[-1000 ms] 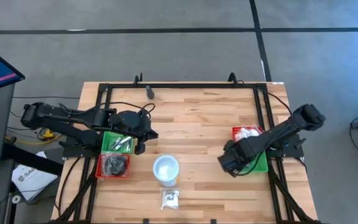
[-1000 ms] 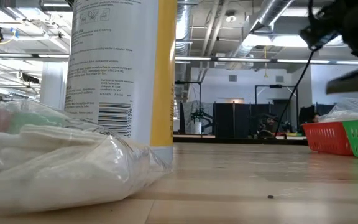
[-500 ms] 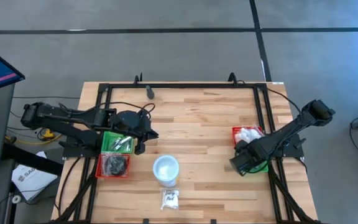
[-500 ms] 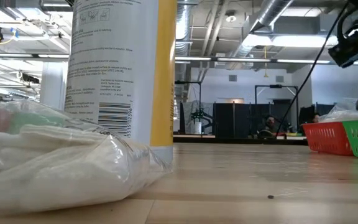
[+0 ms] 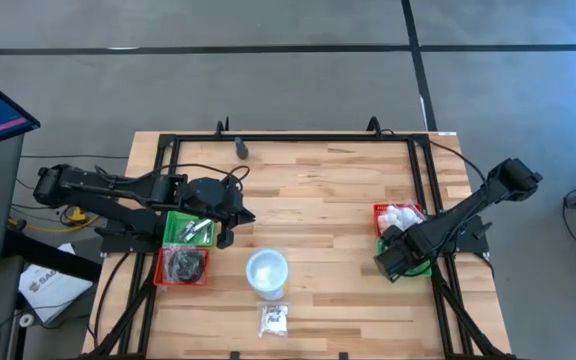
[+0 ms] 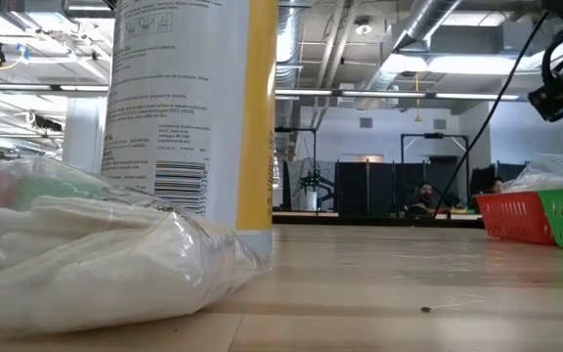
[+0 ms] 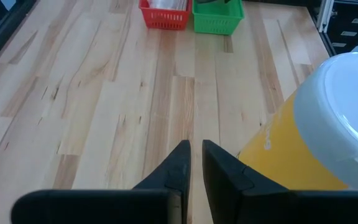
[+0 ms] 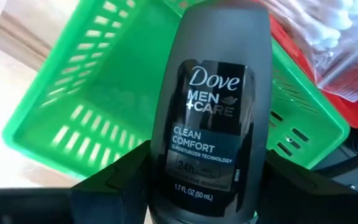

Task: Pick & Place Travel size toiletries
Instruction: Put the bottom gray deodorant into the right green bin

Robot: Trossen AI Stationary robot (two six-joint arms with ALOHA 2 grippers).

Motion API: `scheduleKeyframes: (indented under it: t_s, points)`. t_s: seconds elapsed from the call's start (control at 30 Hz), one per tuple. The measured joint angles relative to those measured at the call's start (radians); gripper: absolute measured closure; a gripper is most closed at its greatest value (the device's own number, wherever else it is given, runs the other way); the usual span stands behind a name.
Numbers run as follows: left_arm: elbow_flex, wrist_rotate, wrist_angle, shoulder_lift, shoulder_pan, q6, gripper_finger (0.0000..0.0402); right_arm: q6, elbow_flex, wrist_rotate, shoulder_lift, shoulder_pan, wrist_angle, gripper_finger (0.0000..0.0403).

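My right gripper [image 5: 392,264] hovers over the right green tray [image 8: 86,106] and is shut on a dark Dove Men+Care roll-on bottle [image 8: 211,106]. Beside that tray, the right red tray [image 5: 380,213] holds white pieces in clear wrap [image 8: 328,37]. My left gripper [image 5: 225,238] waits, shut, beside the left green tray [image 5: 173,220], which holds silvery sticks. The left red tray [image 5: 163,268] holds black discs. A clear bag of white pieces [image 5: 273,320] lies near the table's near edge. A small dark oblong piece [image 5: 240,148] lies near the far edge. My right gripper holds the bottle by the lower part of its body [image 8: 210,180], pinched between the two fingers [image 8: 114,180], one on each side. The bottle runs forward along the fingers. It is lifted clear above the green tray's floor.
A white-lidded round container with a yellow side [image 5: 266,270] stands between the arms, close to my left gripper [image 7: 194,149]. The black frame rails [image 5: 298,137] run along the table's edges. Bare wood lies in the table's middle.
My right gripper has carried the bottle slightly toward the table's right edge and down, above the right green tray. It has stayed shut on the bottle.
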Motion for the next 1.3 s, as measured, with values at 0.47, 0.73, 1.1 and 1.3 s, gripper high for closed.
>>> scheduleKeyframes:
  t_s: [0.47,0.73,1.1,1.3]
  points:
    - [0.0,0.0,0.002,0.0,0.0,0.0,0.0366,-0.018,0.0,0.008,0.004,0.0,0.0,0.0164]
    - [0.0,-0.018,0.003,0.0,0.0,0.0,0.0366,-0.064,0.028,0.044,0.005,0.0,0.001,0.0179]
    - [0.0,-0.287,0.007,0.0,0.005,-0.046,0.0366,-0.216,0.116,0.257,0.005,-0.052,0.083,0.0184]
    - [0.0,-0.401,0.007,0.0,0.055,-0.107,0.0366,-0.33,0.116,0.323,0.005,-0.105,0.201,0.0187]
